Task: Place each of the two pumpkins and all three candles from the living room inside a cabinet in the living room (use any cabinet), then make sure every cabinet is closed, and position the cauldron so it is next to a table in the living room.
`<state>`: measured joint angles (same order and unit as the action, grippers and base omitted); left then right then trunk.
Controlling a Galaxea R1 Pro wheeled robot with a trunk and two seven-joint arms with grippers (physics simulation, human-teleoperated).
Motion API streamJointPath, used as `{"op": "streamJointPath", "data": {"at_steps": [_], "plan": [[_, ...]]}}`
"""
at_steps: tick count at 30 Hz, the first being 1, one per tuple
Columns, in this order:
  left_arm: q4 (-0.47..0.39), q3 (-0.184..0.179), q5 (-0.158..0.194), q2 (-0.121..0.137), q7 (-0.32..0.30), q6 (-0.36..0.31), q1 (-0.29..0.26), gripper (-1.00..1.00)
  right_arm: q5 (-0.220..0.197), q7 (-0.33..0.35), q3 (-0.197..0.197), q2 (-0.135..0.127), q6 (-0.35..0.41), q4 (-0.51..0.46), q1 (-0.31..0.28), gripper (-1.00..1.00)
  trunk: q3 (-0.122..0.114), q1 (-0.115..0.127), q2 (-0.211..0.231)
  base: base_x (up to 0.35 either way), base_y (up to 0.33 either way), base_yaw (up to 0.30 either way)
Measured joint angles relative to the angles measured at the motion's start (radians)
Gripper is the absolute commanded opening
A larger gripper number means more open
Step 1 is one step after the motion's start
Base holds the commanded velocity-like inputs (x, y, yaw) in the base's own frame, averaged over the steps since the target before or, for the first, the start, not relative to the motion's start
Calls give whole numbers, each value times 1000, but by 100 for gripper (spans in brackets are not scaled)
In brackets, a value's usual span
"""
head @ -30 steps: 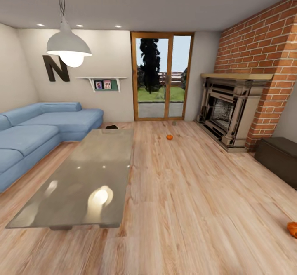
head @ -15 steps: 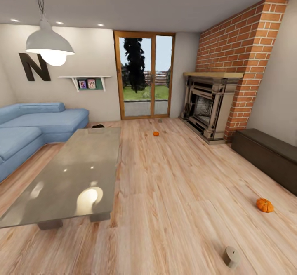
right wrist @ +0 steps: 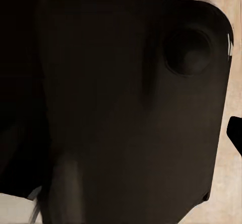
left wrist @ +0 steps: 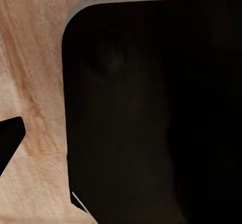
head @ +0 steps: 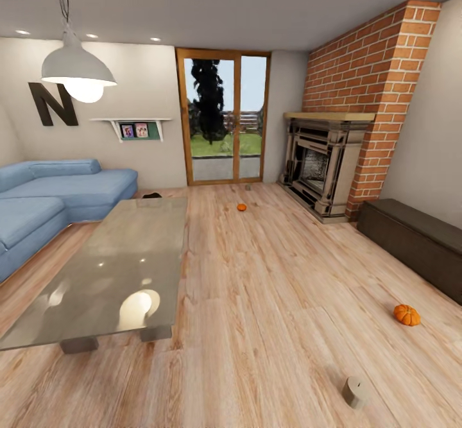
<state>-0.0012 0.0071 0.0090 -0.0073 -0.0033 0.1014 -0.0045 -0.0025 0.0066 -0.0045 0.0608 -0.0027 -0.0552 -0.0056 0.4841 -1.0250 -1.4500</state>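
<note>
In the head view one orange pumpkin (head: 407,314) lies on the wood floor at the right, in front of the long dark-brown cabinet (head: 410,239), whose fronts are shut. A second pumpkin (head: 241,207) sits far off near the glass door. A pale grey candle (head: 354,391) lies on the floor close by at the lower right. Another tiny candle (head: 248,187) is by the door. The black cauldron (head: 152,195) peeks out behind the far end of the glossy grey table (head: 122,267). Each wrist view has a dark pointed tip at its edge, left (left wrist: 10,143) and right (right wrist: 235,133), perhaps a finger.
A blue corner sofa (head: 45,200) stands left of the table. A brick fireplace (head: 327,165) fills the far right corner. A pendant lamp (head: 78,72) hangs over the table. Both wrist views look onto a black rounded robot body (left wrist: 151,113) above the wood floor.
The camera has turned to the right, bringing the cabinet, the near pumpkin and the near candle into sight. No object has moved by itself.
</note>
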Motion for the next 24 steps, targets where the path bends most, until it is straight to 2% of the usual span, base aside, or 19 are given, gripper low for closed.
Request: {"op": "streamJointPath", "data": {"at_steps": [2,4,6,7,8,9,11,14,16,20,24], "plan": [[-25,1,1,1,0,-15,-5,100,0,-2,0,7,19,-72,-9,100,0,0,0,0,0,0],[-97,2,1,2,2,-66,-16,100,-1,-5,0,25,86,-164,-30,100,0,0,0,0,0,0],[-221,3,2,11,16,-169,-28,100,-2,-12,-1,41,190,-261,-62,100,0,0,0,0,0,0],[-322,8,3,23,33,-254,-34,100,-4,-24,-2,48,256,-325,-90,100,0,0,0,0,0,0],[-368,10,3,26,39,-281,-33,100,-5,-29,-2,49,274,-346,-103,100,0,0,0,0,0,0],[-460,21,4,32,52,-337,-36,100,-10,-46,-3,53,308,-386,-135,100,0,0,0,0,0,0],[-564,37,4,35,62,-376,-38,100,-19,-70,-3,59,331,-412,-189,100,0,0,0,0,0,0],[-629,46,4,37,67,-382,-42,100,-26,-103,-3,65,341,-423,-236,100,0,0,0,0,0,0],[-645,49,4,38,68,-339,-44,100,-27,-123,-2,67,341,-426,-250,100,0,0,0,0,0,0],[-619,83,4,36,69,-197,-45,100,-25,-136,4,68,336,-428,-258,100,0,0,0,0,0,0],[-582,98,1,31,69,-162,-45,100,-24,-138,6,69,332,-427,-259,100,0,0,0,-76,0,0]]}}
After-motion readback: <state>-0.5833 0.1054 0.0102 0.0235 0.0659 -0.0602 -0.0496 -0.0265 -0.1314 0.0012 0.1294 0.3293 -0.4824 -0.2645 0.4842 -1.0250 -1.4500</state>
